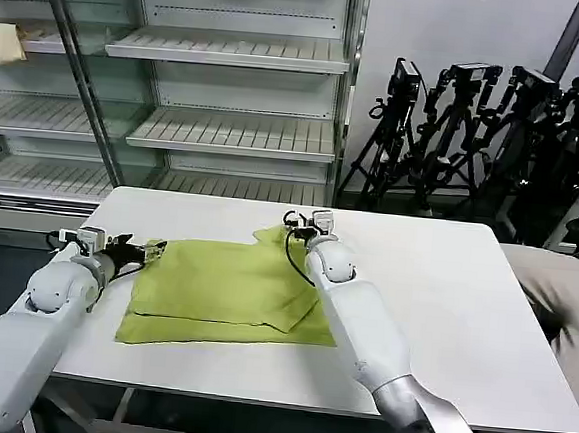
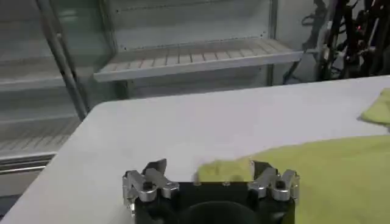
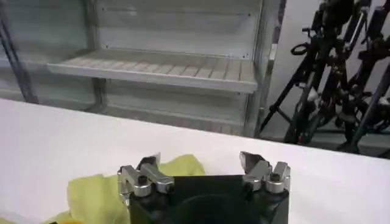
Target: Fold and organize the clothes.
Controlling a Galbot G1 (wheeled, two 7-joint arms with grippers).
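A: Item one: T-shirt [image 1: 225,292], lime, plain, short-sleeved. Location?

B: Flat on the white bench [image 1: 463,310], left of centre, partly folded into a rough rectangle, one upper layer lying over a wider lower one. A loose corner sticks up at the far edge.

A: Handling?

B: Judged light, soft, limp. It will sag and crease when lifted and offers no stiff edge, so it needs two holds. Best taken at corners or along a fold edge, pinching all layers together.

A: Item two: left end effector [image 1: 152,251].

B: At the shirt's left edge, fingers spread apart, nothing between them. The left wrist view has the cloth's edge just ahead of it.

A: Item three: right end effector [image 1: 307,220].

B: At the far edge beside the raised corner, fingers spread, holding nothing.

A: Surroundings?

B: Empty shelves [image 1: 226,131] behind the bench; tripods [image 1: 477,131] stacked to the right.
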